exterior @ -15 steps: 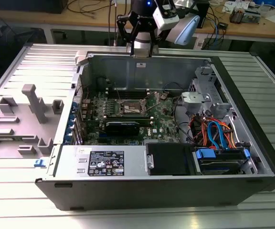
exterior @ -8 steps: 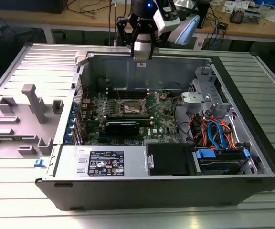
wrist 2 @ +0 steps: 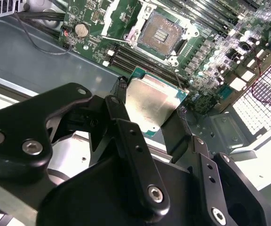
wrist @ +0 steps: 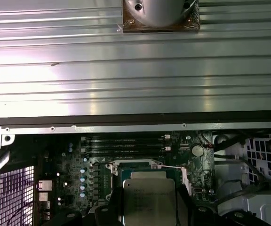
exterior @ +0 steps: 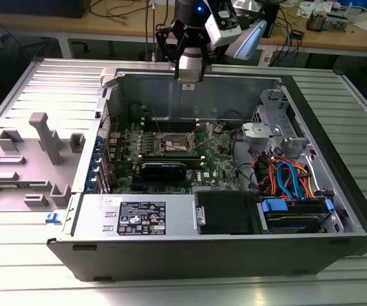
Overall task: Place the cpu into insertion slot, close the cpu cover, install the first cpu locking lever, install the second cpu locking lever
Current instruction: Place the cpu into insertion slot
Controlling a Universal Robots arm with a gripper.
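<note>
My gripper point(exterior: 188, 81) hangs above the far wall of the open computer case point(exterior: 336, 159), shut on the cpu point(wrist 2: 152, 101), a flat silver square with a green edge. In the first wrist view the cpu point(wrist: 148, 200) sits between the black fingers point(wrist: 108, 213), well above the board. The insertion slot point(wrist 2: 161, 33) lies bare on the green circuit board point(exterior: 218, 162), its contact field uncovered. The cpu cover point(wrist 2: 134, 26) stands raised at one edge of the slot. A thin wire locking lever point(wrist: 171, 166) juts free beside the insertion slot point(exterior: 174, 141).
Long black memory slots point(wrist 2: 140, 59) run beside the socket. A black card point(exterior: 163, 169), a power supply point(exterior: 139, 217), and drives with blue and orange cables point(exterior: 292, 182) fill the case. A grey fixture plate with blocks point(exterior: 43, 137) lies on the exterior view's left.
</note>
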